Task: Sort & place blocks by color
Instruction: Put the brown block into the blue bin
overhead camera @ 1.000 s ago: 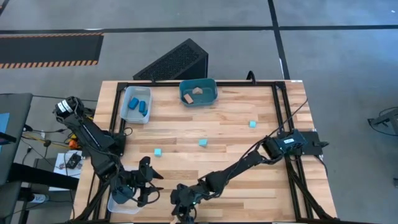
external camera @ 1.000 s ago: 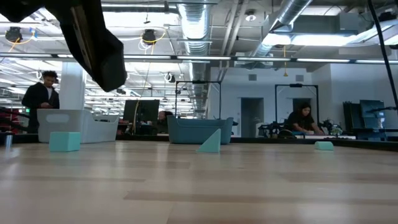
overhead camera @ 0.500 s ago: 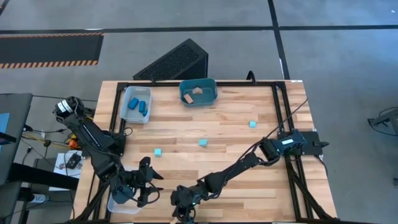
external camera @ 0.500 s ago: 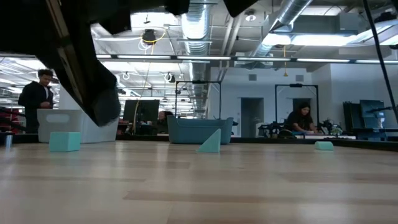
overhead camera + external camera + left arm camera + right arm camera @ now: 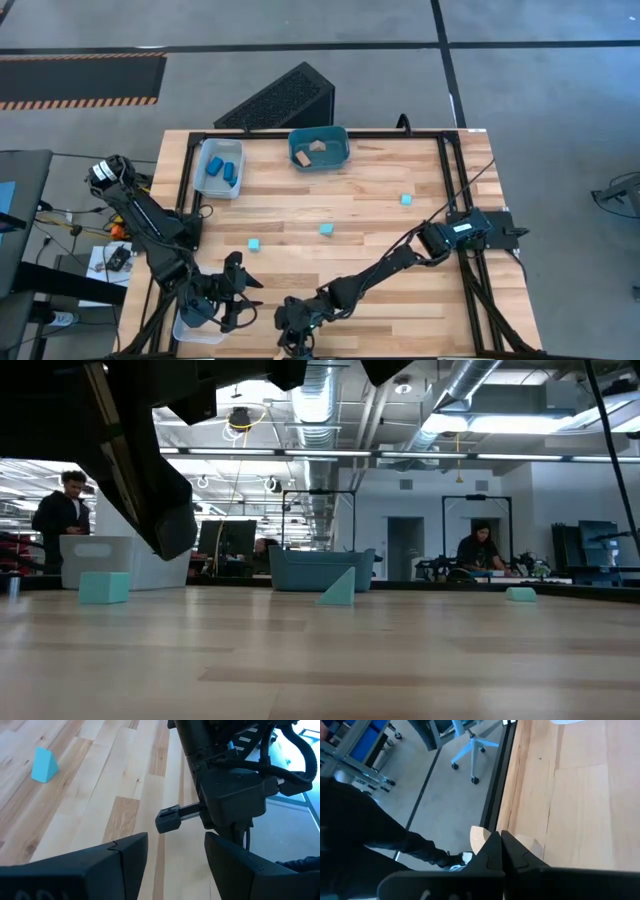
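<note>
left gripper (image 5: 235,291): parked raised at the near-left of the table, just beside a second clear tray (image 5: 190,326). In the left wrist view the fingers (image 5: 125,852) are seen standing apart with nothing between them.
clear tray (image 5: 207,178): set at the far-left corner; two darker blue blocks (image 5: 225,168) are already held in it.
left cyan block (image 5: 255,244): found loose on bare wood, up-table from the left gripper and slightly to its right. It reads as a squat box in the low view (image 5: 103,587); no clear long axis can be made out.
right gripper (image 5: 296,326): reached across to the near edge, right of the left gripper. Its jaws are seen shut. A tan wooden piece (image 5: 479,838) shows right at the tips; whether it is pinched or only lies behind them cannot be told.
teal tub (image 5: 340,158): set at the far edge, centre; tan blocks (image 5: 314,150) are seen inside.
middle cyan block (image 5: 326,229): a wedge, point up, well apart from both grippers.
right cyan block (image 5: 406,199): farthest right, alone.
key relation: the left cyan block is judged nearest to the left gripper, and that gripper is the empty one, so a short reach up-table by the left arm is favoured.
status: three cyan blocks are not yet sorted.
</note>
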